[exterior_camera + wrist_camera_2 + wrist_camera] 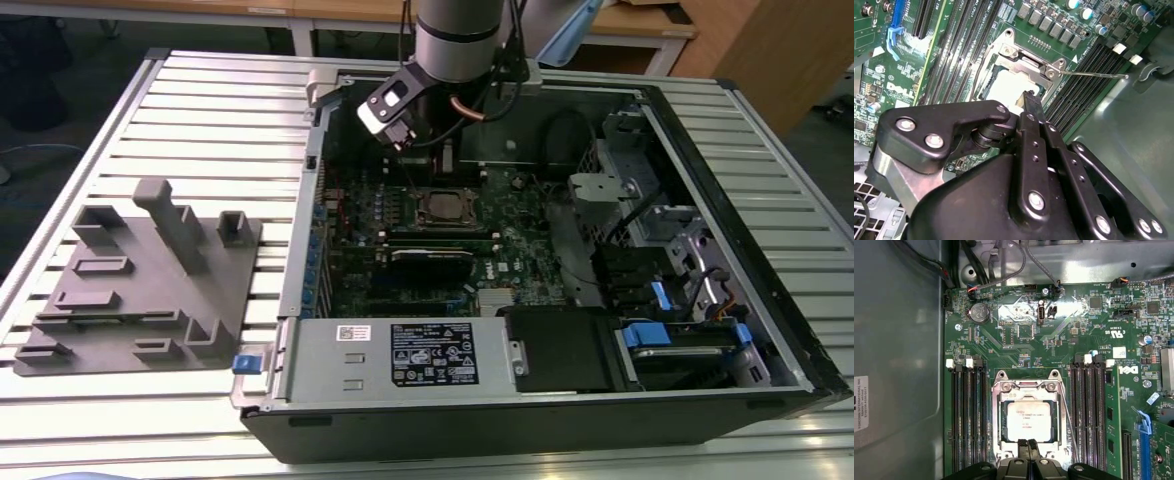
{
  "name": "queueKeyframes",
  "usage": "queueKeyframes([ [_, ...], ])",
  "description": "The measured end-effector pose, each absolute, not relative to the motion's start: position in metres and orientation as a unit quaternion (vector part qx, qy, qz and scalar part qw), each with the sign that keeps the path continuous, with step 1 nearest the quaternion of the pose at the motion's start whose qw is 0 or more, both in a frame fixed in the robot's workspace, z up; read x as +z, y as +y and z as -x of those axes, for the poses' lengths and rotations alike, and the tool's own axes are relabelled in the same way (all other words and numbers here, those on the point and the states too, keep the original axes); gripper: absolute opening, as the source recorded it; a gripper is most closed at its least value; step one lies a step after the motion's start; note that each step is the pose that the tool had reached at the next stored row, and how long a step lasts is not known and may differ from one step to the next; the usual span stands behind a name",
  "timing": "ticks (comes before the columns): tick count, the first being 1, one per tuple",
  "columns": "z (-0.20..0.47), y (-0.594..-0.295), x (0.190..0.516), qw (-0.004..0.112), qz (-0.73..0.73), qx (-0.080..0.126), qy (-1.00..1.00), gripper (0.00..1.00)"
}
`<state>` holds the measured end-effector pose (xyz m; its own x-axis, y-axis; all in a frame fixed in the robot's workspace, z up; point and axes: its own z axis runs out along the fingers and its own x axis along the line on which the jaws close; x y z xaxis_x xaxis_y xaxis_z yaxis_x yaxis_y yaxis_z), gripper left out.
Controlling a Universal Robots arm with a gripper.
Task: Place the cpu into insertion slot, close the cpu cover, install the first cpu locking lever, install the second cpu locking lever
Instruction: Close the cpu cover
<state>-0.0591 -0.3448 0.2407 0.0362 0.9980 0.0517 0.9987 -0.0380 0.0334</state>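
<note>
The cpu (pixel 1028 420) lies flat in the insertion slot (pixel 1002 426) on the green board, its pale silver top showing. The silver cpu cover (pixel 1028 388) lies down around it as a frame. A thin wire locking lever (pixel 1070 432) stands out at an angle from one side of the socket, over the memory slots; it is also in the second wrist view (pixel 1094 74). My gripper (pixel 1028 446) hangs just above the socket's edge, fingers shut together with nothing between them. In the exterior view the gripper (pixel 416 183) reaches down into the open computer case over the socket (pixel 443 208).
Black memory slots (pixel 968 420) flank the socket on both sides. A blue-latched card connector (pixel 1145 440) and cables (pixel 1004 270) are nearby. In the exterior view a grey fixture plate (pixel 140 285) lies at the left, and the power supply (pixel 400 352) and drive cage (pixel 667 300) crowd the case.
</note>
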Motion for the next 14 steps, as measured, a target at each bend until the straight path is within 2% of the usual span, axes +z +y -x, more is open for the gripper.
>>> queueKeyframes([
  [14,0.0645,-0.3451,0.2414,0.006,0.72,-0.031,-0.694,0.11],
])
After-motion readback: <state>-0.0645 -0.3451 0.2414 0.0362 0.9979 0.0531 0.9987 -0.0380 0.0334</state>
